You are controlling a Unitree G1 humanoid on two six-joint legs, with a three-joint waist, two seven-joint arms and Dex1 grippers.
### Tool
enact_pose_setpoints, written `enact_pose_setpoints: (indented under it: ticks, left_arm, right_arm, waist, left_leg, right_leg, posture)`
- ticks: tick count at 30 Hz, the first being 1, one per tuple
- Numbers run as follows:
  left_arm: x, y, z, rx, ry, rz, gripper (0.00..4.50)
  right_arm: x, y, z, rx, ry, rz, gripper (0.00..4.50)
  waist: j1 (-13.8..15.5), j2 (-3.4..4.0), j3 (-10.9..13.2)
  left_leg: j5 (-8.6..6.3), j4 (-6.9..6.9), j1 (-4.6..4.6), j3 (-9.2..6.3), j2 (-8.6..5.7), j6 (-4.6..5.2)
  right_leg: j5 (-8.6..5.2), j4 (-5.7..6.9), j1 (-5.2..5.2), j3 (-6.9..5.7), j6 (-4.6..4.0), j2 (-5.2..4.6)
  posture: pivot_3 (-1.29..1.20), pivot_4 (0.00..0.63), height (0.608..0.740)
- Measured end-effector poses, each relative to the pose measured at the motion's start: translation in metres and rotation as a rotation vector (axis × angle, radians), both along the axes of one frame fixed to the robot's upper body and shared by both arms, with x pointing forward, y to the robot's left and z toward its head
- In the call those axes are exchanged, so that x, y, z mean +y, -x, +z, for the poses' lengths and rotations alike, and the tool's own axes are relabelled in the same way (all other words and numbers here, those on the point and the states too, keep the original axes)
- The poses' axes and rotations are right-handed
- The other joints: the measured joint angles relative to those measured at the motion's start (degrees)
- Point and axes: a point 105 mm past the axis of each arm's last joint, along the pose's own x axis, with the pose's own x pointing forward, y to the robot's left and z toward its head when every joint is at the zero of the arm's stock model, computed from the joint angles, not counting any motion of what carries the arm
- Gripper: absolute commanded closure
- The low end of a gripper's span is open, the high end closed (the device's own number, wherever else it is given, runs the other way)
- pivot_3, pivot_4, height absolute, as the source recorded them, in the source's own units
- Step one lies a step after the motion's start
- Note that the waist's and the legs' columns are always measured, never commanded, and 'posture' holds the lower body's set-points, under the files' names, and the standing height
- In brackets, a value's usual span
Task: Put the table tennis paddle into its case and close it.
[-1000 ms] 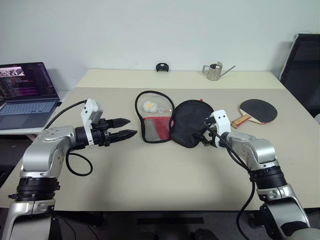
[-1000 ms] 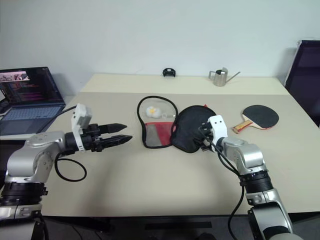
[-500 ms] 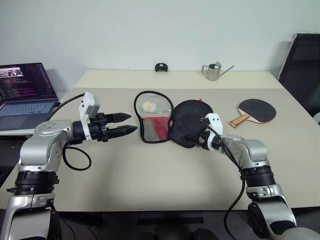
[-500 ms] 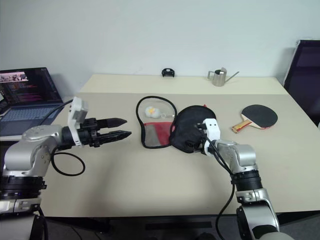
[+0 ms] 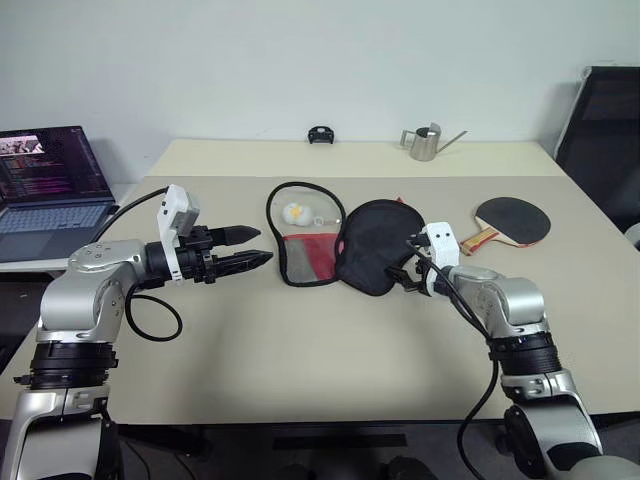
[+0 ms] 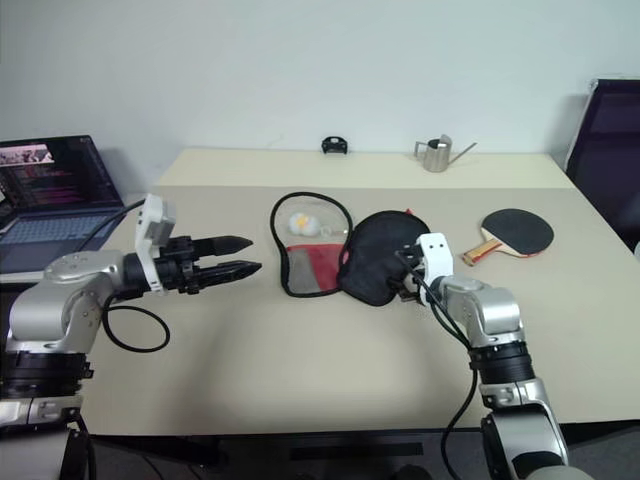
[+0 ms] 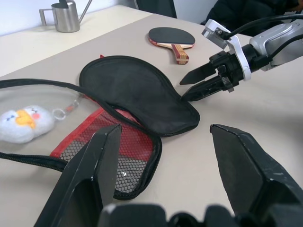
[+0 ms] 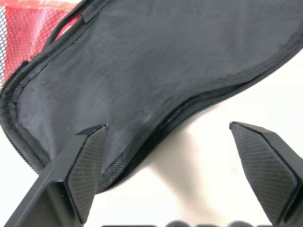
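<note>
A laptop (image 5: 50,185) sits open at the far left, beside the beige tabletop (image 5: 300,340). The left pincer (image 5: 258,248) hovers level above the tabletop with fingers parted, grasping nothing, pointing toward the case (image 5: 335,245), which lies unzipped and spread flat at centre, a small plush toy (image 5: 297,212) in its clear half. The right pincer (image 7: 189,87), jaws spread wide and empty, sits at the edge of the case's black flap. The table tennis paddle (image 5: 510,222) lies apart on the right, rubber up.

one paddle (image 5: 513,220), one case (image 5: 340,246), one laptop (image 5: 50,189)
</note>
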Motion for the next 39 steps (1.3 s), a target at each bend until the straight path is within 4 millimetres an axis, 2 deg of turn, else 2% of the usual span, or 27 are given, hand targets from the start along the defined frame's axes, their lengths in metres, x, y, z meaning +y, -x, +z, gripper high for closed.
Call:
enact_pose_setpoints:
  ticks: [6,14,18,28,35,39]
  left_arm:
    - [0.001,-0.001,-0.001,-0.001,-0.007,0.005,1.27]
    - [0.0,-0.001,-0.001,-0.001,-0.005,0.006,1.27]
    - [0.0,-0.001,-0.001,-0.001,-0.005,0.006,1.24]
    - [-0.001,0.001,-0.003,0.002,-0.011,0.0,1.24]
    - [-0.01,0.007,-0.006,0.004,-0.013,-0.032,1.24]
    - [-0.013,0.008,-0.005,0.005,-0.01,-0.044,1.24]
  right_arm:
    - [0.022,0.004,-0.007,0.039,-0.064,0.044,0.0]
    - [0.026,-0.002,-0.007,0.045,-0.075,0.043,0.0]
    - [0.025,-0.002,-0.007,0.049,-0.082,0.038,0.94]
    - [0.013,0.004,0.0,0.106,-0.153,0.015,4.48]
    - [-0.007,0.007,0.005,0.119,-0.13,-0.015,4.48]
    - [-0.008,0.011,0.007,0.131,-0.145,-0.01,4.48]
  waist:
    - [0.0,0.0,0.0]
    - [-0.1,-0.01,0.0]
    - [-0.1,-0.01,0.0]
    - [0.0,0.0,0.0]
    - [0.1,0.0,0.0]
    - [0.0,0.0,0.0]
  left_leg:
    - [0.0,0.0,0.0,0.01,0.0,0.0]
    - [0.0,0.02,0.13,0.04,0.0,0.0]
    - [0.0,0.03,0.11,0.05,0.0,0.0]
    - [0.0,0.03,0.07,0.05,0.0,0.0]
    - [0.0,0.03,0.06,0.05,0.0,0.0]
    - [0.0,0.02,0.06,0.05,0.01,0.01]
  right_leg:
    - [0.0,0.0,0.0,0.0,0.0,0.0]
    - [0.0,0.27,-0.01,0.07,-0.01,0.01]
    - [0.0,0.29,-0.02,0.08,-0.01,0.01]
    - [0.0,0.27,-0.07,0.09,-0.01,0.01]
    - [0.0,0.26,-0.07,0.09,-0.01,0.01]
    - [0.0,0.26,-0.07,0.09,-0.01,0.01]
  posture:
    - [0.0,0.15,0.74]
    - [0.0,0.15,0.74]
    - [0.0,0.15,0.74]
    - [0.0,0.15,0.74]
    - [0.0,0.15,0.74]
    - [0.0,0.15,0.74]
